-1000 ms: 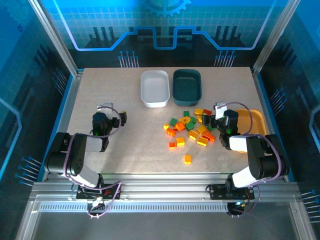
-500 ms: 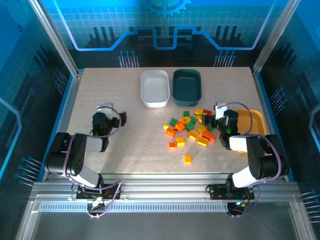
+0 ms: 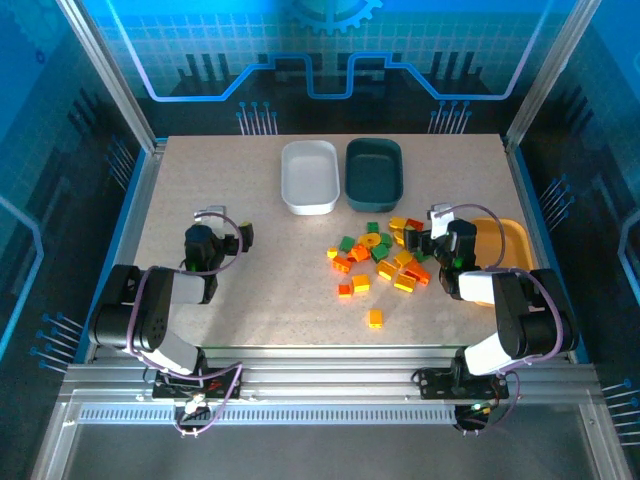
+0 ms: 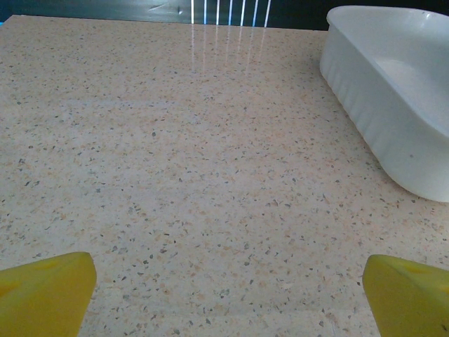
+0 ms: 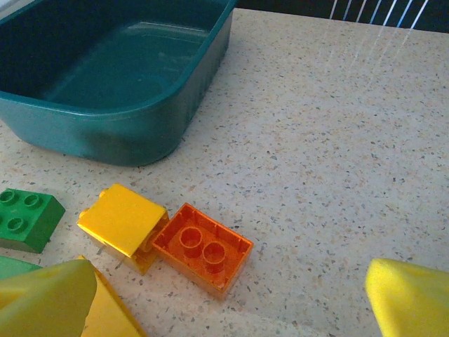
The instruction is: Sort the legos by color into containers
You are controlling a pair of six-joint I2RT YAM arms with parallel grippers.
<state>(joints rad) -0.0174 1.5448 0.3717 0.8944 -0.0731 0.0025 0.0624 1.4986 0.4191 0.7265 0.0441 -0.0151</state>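
Observation:
The legos, several tiny yellow, orange-red and green bricks, lie scattered right of the table's middle. My right gripper is at the pile's right edge, open and holding nothing. In the right wrist view an upturned orange brick lies on the table ahead of the right gripper, beside a yellow brick and a green brick. The teal tray lies beyond them. My left gripper rests on the left, open over bare table. The white tray and teal tray stand side by side at the back.
The orange-yellow tray sits at the right edge, partly under my right arm. In the left wrist view the white tray is ahead to the right of the yellow fingertips. One yellow brick lies apart, nearer the front.

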